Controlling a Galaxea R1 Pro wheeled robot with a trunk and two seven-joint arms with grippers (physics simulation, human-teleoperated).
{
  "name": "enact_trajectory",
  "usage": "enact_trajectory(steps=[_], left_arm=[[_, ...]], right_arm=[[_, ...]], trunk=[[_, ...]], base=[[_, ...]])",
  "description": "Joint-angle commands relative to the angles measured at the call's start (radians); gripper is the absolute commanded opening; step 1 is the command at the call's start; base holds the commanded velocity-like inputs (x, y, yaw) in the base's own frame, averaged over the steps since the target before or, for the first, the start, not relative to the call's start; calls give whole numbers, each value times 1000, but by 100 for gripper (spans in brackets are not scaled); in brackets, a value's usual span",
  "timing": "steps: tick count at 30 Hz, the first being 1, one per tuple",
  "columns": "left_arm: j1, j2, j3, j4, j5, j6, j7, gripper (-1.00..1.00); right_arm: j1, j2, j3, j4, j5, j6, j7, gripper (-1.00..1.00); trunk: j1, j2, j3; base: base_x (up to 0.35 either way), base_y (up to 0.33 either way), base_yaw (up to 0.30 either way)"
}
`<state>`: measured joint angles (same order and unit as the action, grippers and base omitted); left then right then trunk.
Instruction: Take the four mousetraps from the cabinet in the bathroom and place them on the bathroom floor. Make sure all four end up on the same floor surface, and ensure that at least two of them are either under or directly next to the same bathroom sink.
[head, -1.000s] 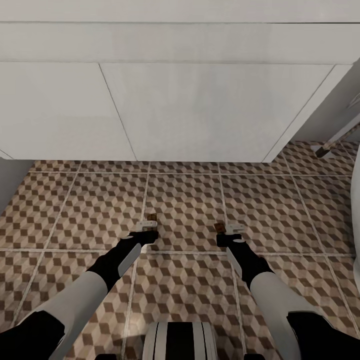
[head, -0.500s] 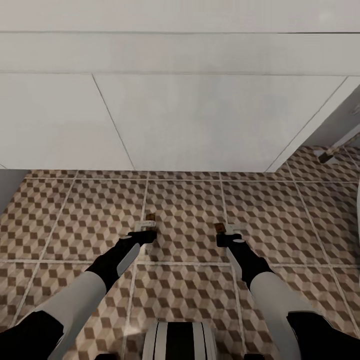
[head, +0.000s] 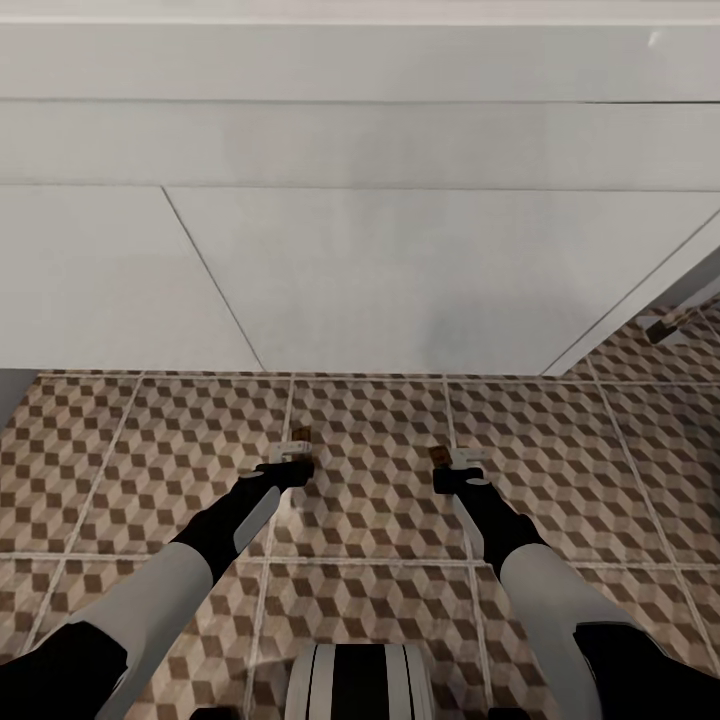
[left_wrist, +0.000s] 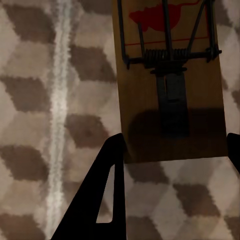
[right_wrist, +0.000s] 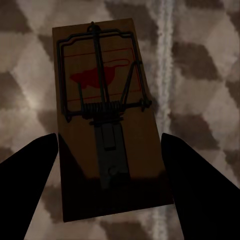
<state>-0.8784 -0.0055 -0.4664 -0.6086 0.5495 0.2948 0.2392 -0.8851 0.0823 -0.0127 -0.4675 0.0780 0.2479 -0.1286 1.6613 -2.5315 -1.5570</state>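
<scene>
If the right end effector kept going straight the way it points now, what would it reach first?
Probably the bathroom floor: the right end effector, holding a mousetrap, points down at the tiles, with the sink front farther ahead. Depth is unclear.

A: What is on the bathroom floor (head: 370, 520)?

B: The big white sink (head: 400, 280) box stands on the tiles. I can't tell if the 2 little brown mousetraps (head: 302, 434) (head: 438, 456) touch the floor.

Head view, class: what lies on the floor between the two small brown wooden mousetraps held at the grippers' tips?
Only bare cube-patterned floor tile lies between the left mousetrap and the right mousetrap; the head view shows this.
</scene>
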Motion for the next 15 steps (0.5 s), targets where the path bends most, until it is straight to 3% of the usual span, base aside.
enact_trajectory(steps=[1,11,15], left_arm=[[-1,1,-6,-2,9,3,11,-100],[-1,1,-6,-1,9,3,11,-100],[-1,1,-7,-1,9,3,11,-100]], right_arm=[[0,1,-2,-2,6,7,-2,-100],[0,1,-2,-2,6,7,-1,-100],[0,1,-3,-2,6,7,1,-100]], trunk=[[0,0,-1],[0,0,-1],[0,0,-1]], base=[[21,0,0],[11,0,0],[167,0,0]])
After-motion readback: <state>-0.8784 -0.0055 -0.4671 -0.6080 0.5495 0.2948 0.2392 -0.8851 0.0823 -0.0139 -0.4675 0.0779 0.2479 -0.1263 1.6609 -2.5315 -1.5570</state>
